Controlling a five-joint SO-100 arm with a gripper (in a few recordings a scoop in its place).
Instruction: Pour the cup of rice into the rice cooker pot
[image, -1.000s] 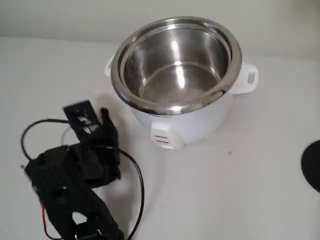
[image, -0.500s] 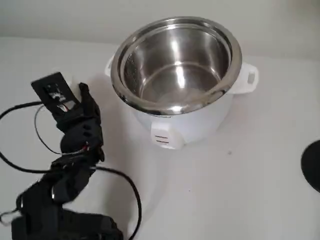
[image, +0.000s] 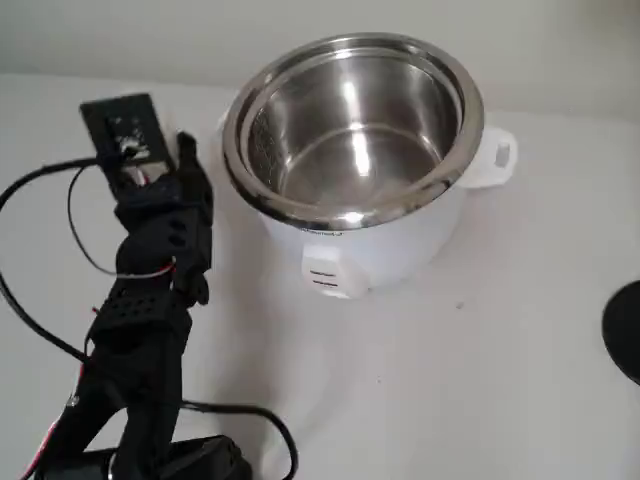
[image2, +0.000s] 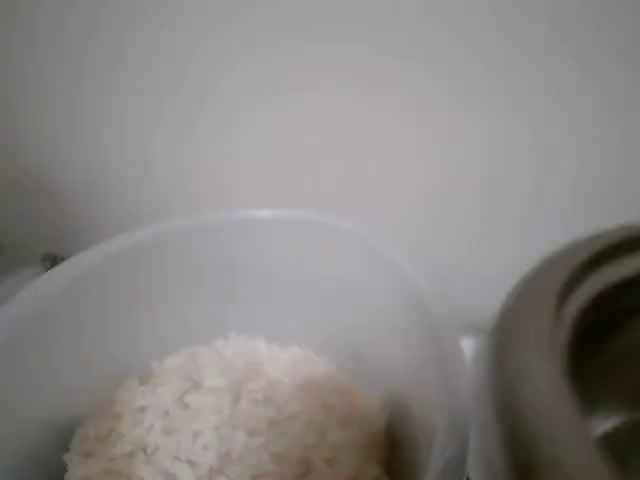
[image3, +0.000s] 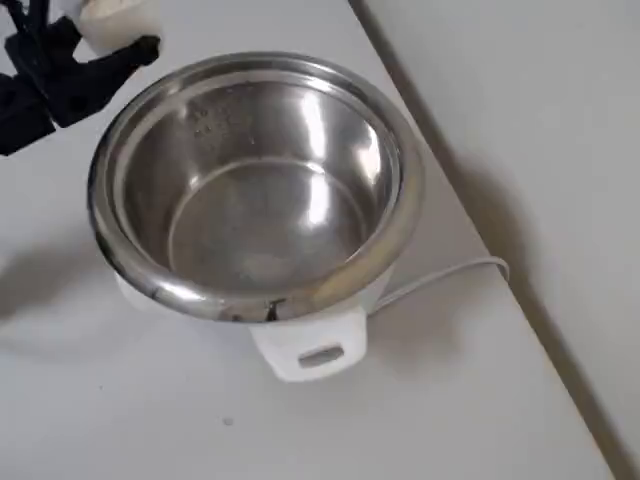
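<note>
The rice cooker pot is a shiny steel bowl with nothing inside, seated in a white cooker body; the overhead view looks straight down into the rice cooker pot. My black gripper is just left of the rim. In the overhead view the gripper is shut on the cup, small and whitish, beside the pot's top-left edge. The wrist view has the translucent cup close up, with the rice heaped inside and the pot rim to the right.
Black cables loop over the white table left of the arm. A dark round object sits at the right edge. The cooker's white cord runs to the table edge.
The arm has straightened and carried the gripper up and away from the near-left table area, first leftwards, then right to the pot's left rim.
</note>
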